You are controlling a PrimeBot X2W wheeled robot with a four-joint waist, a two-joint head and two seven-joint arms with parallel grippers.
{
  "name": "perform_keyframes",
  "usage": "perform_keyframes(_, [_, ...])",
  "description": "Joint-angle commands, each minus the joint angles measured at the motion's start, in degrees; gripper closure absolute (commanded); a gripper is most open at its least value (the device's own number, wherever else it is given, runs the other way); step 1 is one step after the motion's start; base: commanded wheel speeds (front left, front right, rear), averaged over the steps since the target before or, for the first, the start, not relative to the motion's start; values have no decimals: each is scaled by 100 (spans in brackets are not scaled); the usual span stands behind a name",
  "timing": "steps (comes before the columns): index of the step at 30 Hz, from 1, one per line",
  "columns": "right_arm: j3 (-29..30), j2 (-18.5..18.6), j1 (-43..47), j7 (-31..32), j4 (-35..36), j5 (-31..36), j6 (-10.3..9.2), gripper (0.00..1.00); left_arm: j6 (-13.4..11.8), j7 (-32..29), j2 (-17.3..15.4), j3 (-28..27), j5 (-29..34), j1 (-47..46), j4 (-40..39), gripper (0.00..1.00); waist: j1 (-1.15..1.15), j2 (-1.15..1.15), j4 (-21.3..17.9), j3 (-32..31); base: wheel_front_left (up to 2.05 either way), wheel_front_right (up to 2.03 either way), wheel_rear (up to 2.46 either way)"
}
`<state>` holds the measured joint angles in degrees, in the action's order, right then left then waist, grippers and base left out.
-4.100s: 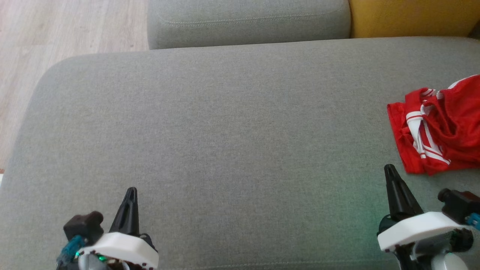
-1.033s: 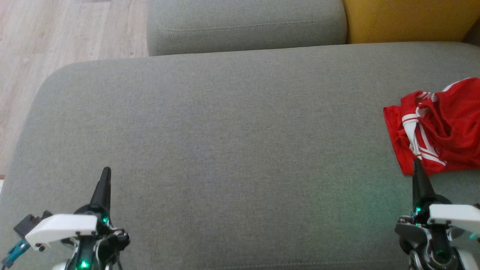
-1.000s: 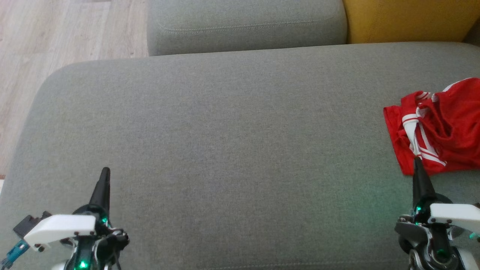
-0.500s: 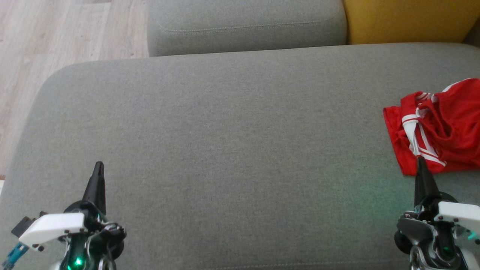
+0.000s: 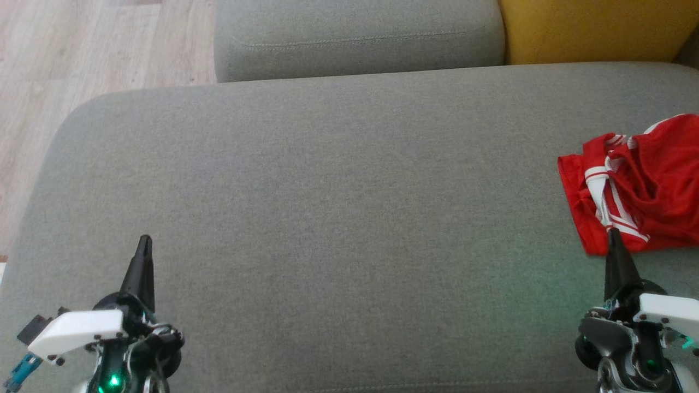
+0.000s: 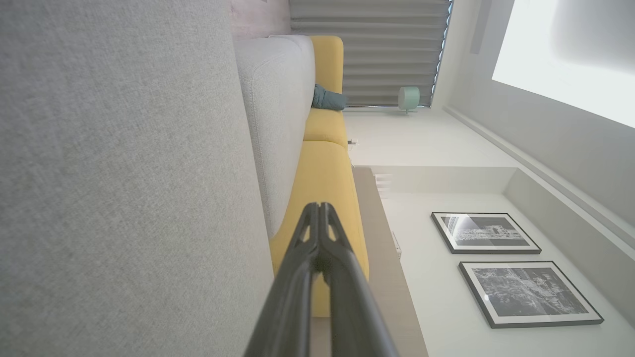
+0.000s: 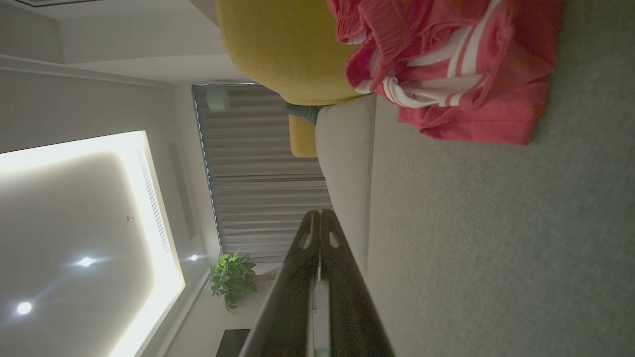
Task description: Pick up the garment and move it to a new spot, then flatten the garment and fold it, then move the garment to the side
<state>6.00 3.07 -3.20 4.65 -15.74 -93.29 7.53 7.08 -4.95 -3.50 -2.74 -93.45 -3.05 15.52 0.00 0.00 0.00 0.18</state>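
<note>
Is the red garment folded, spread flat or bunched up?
Bunched up: the red garment lies in a wrinkled heap on the grey cushion, white stripes twisted.

I read the grey seat cushion (image 5: 349, 207) as open passage from my left gripper (image 5: 144, 241) across to my right gripper (image 5: 613, 233). One obstacle lies on it: the crumpled red garment (image 5: 644, 185) at the right edge, its near hem just beside my right tip. The far side is walled by the grey back cushion (image 5: 355, 33) and the yellow cushion (image 5: 590, 27); the left side drops to the wood floor (image 5: 82, 49).
</note>
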Motion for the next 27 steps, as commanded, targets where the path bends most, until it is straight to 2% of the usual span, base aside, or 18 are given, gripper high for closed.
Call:
perform_keyframes(1, [-100,90,-284,62,180,-13,-4,100,41,-35,-46,-229,4,-301,-153,100,0,0,0,0,0,0,0])
perform_keyframes(27, [-57,60,-288,96,177,23,-4,100,41,-68,-16,-271,40,-305,-152,100,0,0,0,0,0,0,0])
